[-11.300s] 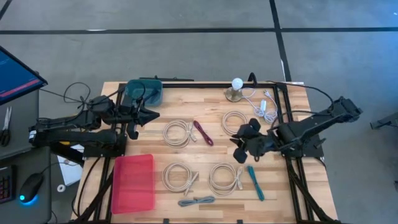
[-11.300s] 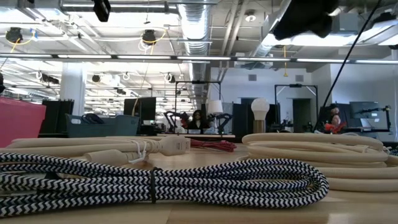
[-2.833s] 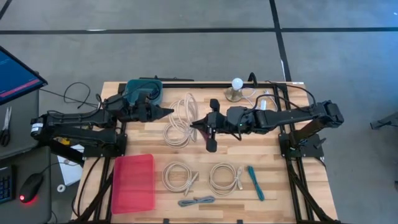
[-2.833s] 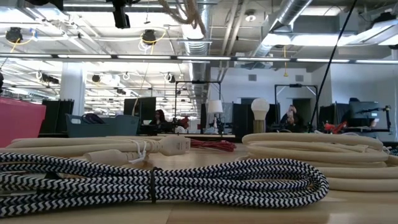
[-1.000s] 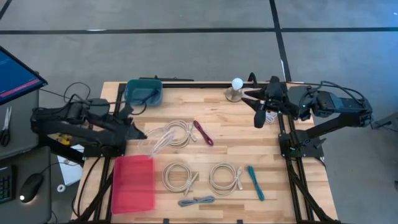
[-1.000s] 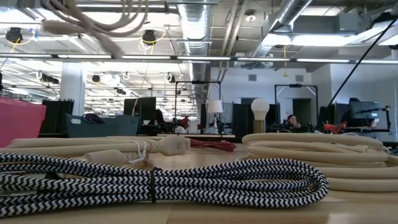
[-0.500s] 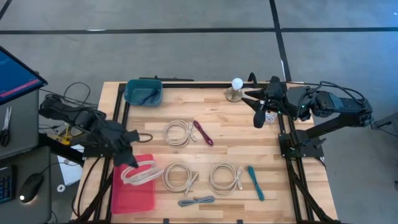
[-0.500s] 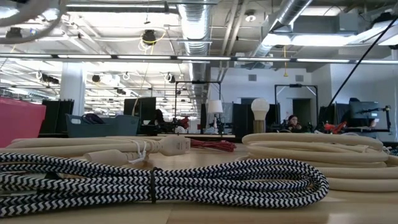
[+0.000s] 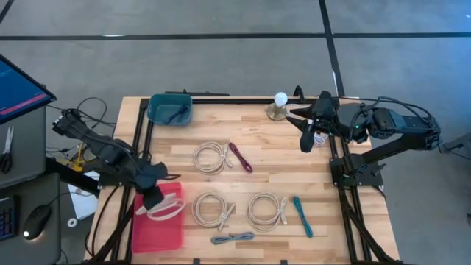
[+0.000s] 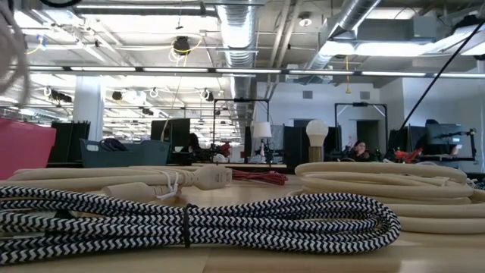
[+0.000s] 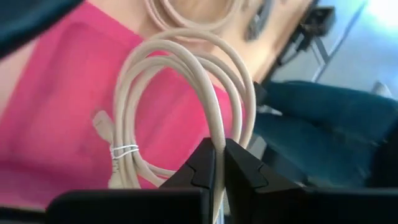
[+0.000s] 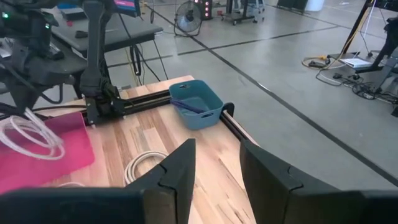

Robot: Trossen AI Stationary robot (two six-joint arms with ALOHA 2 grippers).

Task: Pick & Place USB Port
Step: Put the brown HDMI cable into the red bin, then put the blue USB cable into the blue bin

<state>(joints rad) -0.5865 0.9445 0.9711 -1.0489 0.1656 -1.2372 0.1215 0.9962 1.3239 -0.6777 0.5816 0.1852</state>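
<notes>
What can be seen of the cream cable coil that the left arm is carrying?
The cream cable coil is a round-sheathed cord wound in several loops and bound by a thin white tie, with a cream plug beside the tie. The left end effector is shut on the top of the loops, so the coil hangs below it. In the high view the coil is over the upper right part of the pink tray. Whether its lowest loops touch the tray cannot be told.

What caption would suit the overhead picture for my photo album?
Left gripper holds a coiled beige cable over the pink tray, while the right gripper waits open at the table's far edge.
</notes>
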